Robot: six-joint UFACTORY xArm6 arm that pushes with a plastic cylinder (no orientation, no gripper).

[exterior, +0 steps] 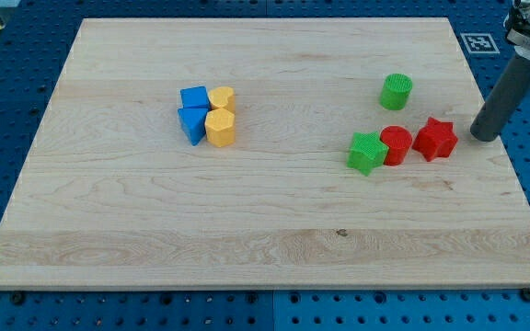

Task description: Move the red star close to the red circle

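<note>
The red star (435, 138) lies on the wooden board (265, 211) at the view's right. The red circle (395, 144) sits just to its left, touching it or nearly so. My tip (484, 136) rests on the board to the right of the red star, a short gap away from it. The dark rod rises from there toward the view's top right corner.
A green star-like block (367, 152) touches the red circle's left side. A green cylinder (396, 92) stands above them. At centre left a cluster holds a blue cube (194, 97), a blue triangular block (192, 123) and two yellow blocks (220, 128).
</note>
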